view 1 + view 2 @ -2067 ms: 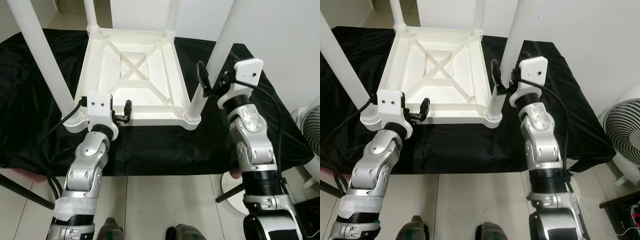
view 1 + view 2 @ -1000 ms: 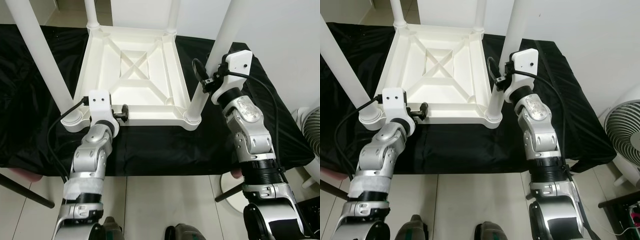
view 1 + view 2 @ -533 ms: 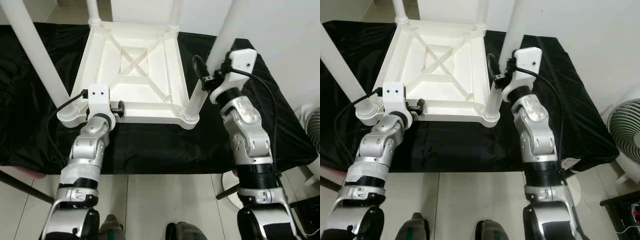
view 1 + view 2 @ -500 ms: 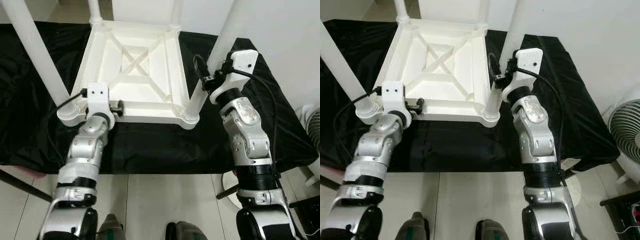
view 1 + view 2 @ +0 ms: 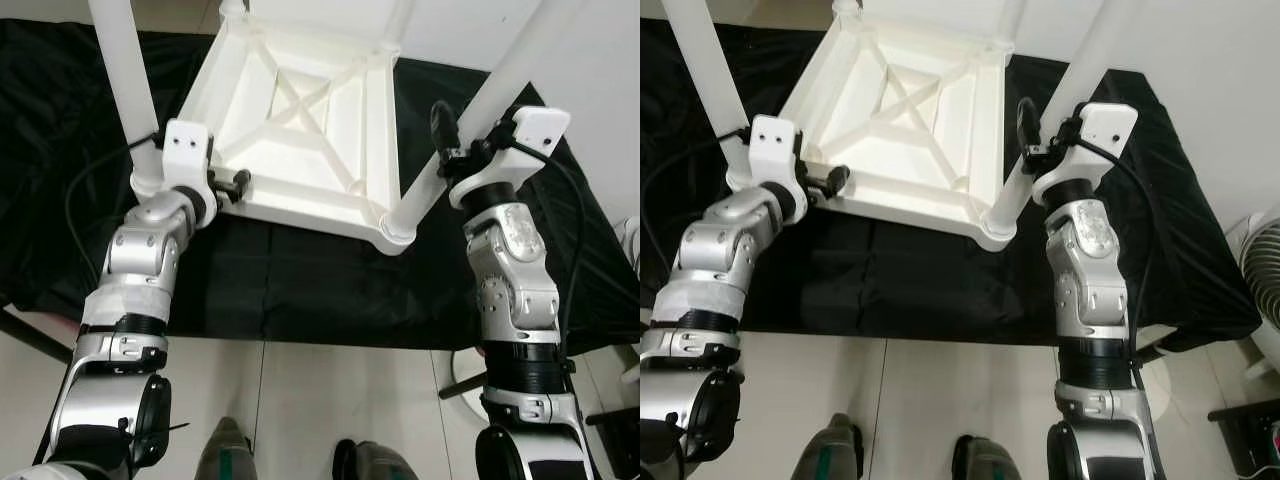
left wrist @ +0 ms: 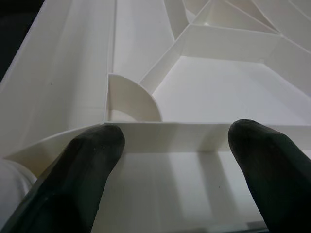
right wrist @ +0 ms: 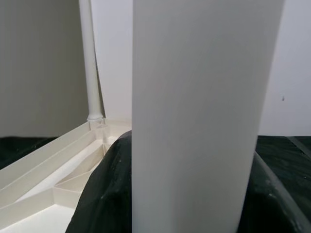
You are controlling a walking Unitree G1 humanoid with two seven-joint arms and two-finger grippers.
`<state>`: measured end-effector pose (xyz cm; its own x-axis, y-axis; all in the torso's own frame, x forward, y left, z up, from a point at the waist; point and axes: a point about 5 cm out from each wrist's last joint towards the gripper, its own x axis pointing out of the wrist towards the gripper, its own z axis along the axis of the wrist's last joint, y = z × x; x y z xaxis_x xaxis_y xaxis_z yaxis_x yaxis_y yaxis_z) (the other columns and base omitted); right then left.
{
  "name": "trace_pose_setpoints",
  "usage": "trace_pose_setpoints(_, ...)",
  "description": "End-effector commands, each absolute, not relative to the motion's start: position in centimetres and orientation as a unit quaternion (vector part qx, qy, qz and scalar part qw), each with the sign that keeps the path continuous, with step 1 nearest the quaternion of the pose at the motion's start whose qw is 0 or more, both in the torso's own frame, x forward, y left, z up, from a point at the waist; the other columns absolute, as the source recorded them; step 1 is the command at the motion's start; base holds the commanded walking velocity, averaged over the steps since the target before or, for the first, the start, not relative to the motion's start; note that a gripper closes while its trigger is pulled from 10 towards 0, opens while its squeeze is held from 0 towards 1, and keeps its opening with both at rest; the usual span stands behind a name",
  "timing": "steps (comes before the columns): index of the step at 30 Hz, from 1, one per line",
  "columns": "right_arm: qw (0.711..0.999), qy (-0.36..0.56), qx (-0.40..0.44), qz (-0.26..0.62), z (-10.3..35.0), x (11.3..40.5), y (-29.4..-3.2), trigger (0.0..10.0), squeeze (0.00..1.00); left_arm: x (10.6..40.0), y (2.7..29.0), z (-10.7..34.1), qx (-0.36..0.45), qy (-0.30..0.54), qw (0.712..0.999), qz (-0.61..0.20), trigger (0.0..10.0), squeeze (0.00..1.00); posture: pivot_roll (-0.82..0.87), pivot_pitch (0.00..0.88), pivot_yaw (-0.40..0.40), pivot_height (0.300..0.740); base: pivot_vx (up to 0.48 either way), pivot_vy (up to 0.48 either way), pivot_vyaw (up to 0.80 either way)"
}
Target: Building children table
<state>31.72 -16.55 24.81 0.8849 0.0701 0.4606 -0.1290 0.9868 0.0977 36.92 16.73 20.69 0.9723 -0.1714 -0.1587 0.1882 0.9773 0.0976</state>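
On the black cloth (image 5: pixel 300 285) lies the children table (image 5: pixel 300 120), upside down, its ribbed underside facing up and its white legs standing upward from the corners.

My left gripper (image 5: pixel 235 186) sits at the near rim of the tabletop, beside the near-left leg (image 5: pixel 125 70). Its wrist view shows the fingers (image 6: pixel 80 165) spread wide, one either side of a rim section, with nothing clamped between them.

My right gripper (image 5: pixel 1032 135) is at the near-right leg (image 5: pixel 1060 100), a short way above its socket (image 5: pixel 995 228). Its wrist view shows the black fingers (image 7: pixel 109 194) wrapped close around the white tube, so I judge it closed on that leg.

Handling assessment: the table looks like hollow moulded plastic, so light and stiff but smooth, and likely to slip under a loose pinch. The long legs act as levers on their sockets, so a hold high on a leg could strain or unseat the joint. I judge the better holds to be low on a leg, near its socket, and on the ribbed rim, where the wall gives the fingers an edge to bear against.
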Motion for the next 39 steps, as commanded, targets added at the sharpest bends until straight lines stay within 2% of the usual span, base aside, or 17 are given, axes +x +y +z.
trace_pose_setpoints(1,0.965,-0.202,0.09,-0.145,22.2,30.7,-24.0,0.0,0.0,36.2,22.1,27.5,0.115,-0.038,0.983,0.139,10.0,0.0,0.07,0.095,-0.044,0.74,0.0,0.0,0.0)
trace_pose_setpoints(6,0.967,-0.176,0.102,-0.154,20.8,31.0,-24.5,0.0,0.0,35.8,20.8,29.6,0.113,-0.066,0.983,0.127,10.0,0.0,0.07,0.095,-0.044,0.74,0.0,0.0,0.0)
trace_pose_setpoints(9,0.967,-0.141,0.146,-0.154,19.0,31.5,-24.8,0.0,0.0,35.5,18.9,30.8,0.129,-0.081,0.982,0.115,10.0,0.0,0.07,0.095,-0.052,0.74,0.0,0.0,0.0)
trace_pose_setpoints(13,0.954,-0.124,0.214,-0.169,17.4,31.6,-25.5,0.0,0.0,35.2,17.0,31.9,0.144,-0.097,0.98,0.093,10.0,0.0,0.08,0.096,-0.056,0.74,0.0,0.0,0.0)
trace_pose_setpoints(19,0.948,-0.107,0.236,-0.183,16.2,31.7,-25.7,0.0,0.0,35.2,16.1,32.8,0.143,-0.105,0.981,0.082,10.0,0.0,0.09,0.097,-0.06,0.74,0.0,0.0,0.0)
trace_pose_setpoints(21,0.942,-0.078,0.267,-0.188,14.6,32.2,-25.6,0.0,0.0,35.1,14.5,34.7,0.138,-0.129,0.98,0.06,10.0,0.0,0.1,0.101,-0.061,0.74,0.0,0.0,0.0)
trace_pose_setpoints(23,0.942,-0.078,0.267,-0.188,14.6,32.2,-25.6,0.0,0.0,35.1,14.5,34.7,0.138,-0.129,0.98,0.06,10.0,0.0,0.1,0.101,-0.061,0.74,0.0,0.0,0.0)
trace_pose_setpoints(25,0.935,-0.041,0.305,-0.177,12.8,33.0,-24.9,0.0,0.0,34.9,12.1,36.6,0.13,-0.157,0.979,0.023,10.0,0.0,0.11,0.097,-0.058,0.74,0.0,0.0,0.0)
trace_pose_setpoints(26,0.935,-0.041,0.305,-0.177,12.8,33.0,-24.9,0.0,0.0,34.9,12.1,36.6,0.13,-0.157,0.979,0.023,10.0,0.0,0.11,0.097,-0.058,0.74,0.0,0.0,0.0)
trace_pose_setpoints(27,0.925,-0.006,0.342,-0.168,11.2,33.7,-24.3,0.0,0.0,34.9,10.2,37.5,0.129,-0.17,0.977,0.0,10.0,0.0,0.13,0.096,-0.055,0.74,0.0,0.0,0.0)
trace_pose_setpoints(39,0.923,0.008,0.355,-0.145,10.0,34.3,-23.2,0.0,0.0,34.5,6.8,40.2,0.119,-0.2,0.971,-0.049,10.0,0.0,0.16,0.107,-0.052,0.74,0.0,0.0,0.0)
